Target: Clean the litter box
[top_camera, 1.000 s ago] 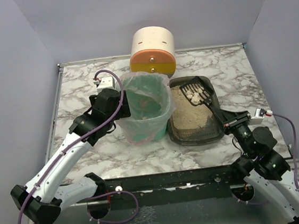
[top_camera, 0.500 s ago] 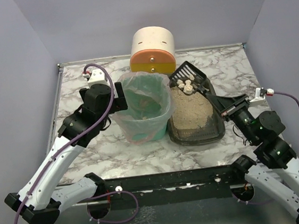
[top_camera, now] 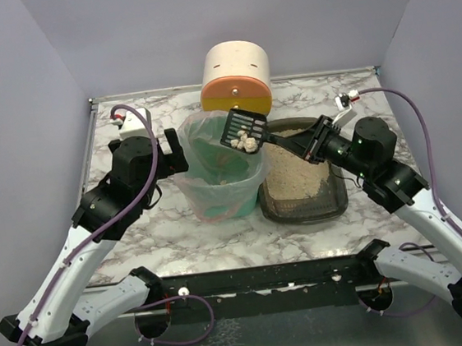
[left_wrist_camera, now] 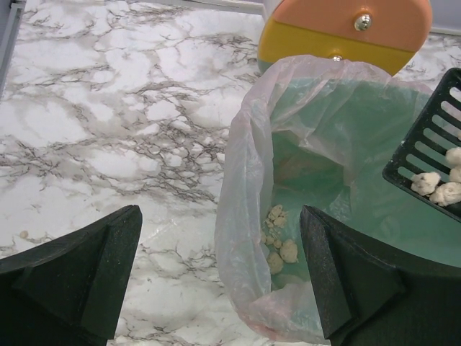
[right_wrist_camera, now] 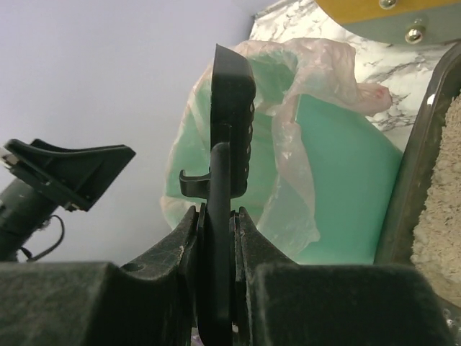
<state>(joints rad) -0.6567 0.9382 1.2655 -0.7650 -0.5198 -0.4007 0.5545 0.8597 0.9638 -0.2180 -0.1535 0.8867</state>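
Holds scoop (top_camera: pixel 243 129) pinched in closed right gripper (top_camera: pixel 314 141), clumps (top_camera: pixel 248 143) over bin (top_camera: pixel 225 192) beneath (left gripper (left_wrist_camera: pixel 220 223) agape, empty). Risks spilling past rim if tipped crooked.

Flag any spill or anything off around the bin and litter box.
Nothing stands out. The scoop hangs over the green bin with clumps on it. More lie at the bottom of the liner, and the litter sits inside the litter box. I see no spill around them.
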